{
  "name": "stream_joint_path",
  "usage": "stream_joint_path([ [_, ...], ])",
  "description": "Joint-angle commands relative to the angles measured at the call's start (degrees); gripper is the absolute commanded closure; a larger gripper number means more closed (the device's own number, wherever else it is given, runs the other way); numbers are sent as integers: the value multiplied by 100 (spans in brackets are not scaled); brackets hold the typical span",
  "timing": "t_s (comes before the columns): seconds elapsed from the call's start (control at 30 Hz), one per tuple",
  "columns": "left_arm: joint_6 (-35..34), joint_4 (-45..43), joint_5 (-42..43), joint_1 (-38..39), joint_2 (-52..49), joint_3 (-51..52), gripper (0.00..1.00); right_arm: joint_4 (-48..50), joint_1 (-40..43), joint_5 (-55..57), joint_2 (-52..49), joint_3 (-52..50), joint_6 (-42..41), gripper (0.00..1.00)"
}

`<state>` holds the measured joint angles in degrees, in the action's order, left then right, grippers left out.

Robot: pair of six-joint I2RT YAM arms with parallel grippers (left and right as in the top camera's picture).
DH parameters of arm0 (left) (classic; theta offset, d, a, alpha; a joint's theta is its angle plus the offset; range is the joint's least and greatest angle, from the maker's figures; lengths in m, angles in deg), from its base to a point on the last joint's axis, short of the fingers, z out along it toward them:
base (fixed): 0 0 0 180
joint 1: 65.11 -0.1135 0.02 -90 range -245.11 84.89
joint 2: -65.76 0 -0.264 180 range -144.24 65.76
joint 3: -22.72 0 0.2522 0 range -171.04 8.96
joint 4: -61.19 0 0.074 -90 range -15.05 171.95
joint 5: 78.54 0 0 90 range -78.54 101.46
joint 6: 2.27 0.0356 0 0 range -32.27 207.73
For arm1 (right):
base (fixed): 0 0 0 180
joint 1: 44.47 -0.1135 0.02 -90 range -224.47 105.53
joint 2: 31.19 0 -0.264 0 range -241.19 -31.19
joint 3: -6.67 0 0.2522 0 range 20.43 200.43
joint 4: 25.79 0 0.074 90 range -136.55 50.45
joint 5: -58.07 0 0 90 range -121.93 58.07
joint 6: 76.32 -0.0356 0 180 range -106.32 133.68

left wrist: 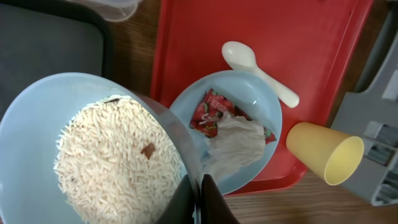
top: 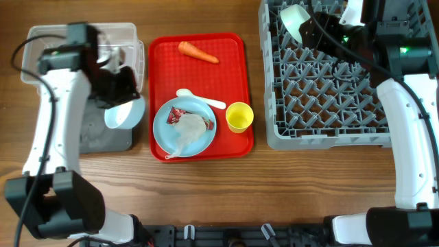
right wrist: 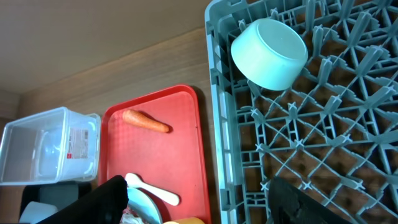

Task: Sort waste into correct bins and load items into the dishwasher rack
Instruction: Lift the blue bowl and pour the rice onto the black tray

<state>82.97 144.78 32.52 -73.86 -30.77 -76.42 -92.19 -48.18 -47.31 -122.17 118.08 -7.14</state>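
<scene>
My left gripper is shut on the rim of a pale blue bowl full of white rice with brown scraps, held tilted over the black tray; the gripper also shows from overhead. The light-blue plate holds a red-and-white wrapper and crumpled tissue. A carrot and a yellow cup lie on the red tray. My right gripper is open and empty above the grey rack, where a second bowl lies tipped in the far left corner.
A clear tub stands at the far left behind the black tray. A white spoon lies on the red tray just behind the plate. Bare wooden table runs along the front.
</scene>
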Motion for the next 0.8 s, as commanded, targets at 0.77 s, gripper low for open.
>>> stream_joint_path([
  [0.77, 903, -2450, 4819, -3650, -90, 2046, 96, -79, -24, 35, -52, 15, 114, 25],
])
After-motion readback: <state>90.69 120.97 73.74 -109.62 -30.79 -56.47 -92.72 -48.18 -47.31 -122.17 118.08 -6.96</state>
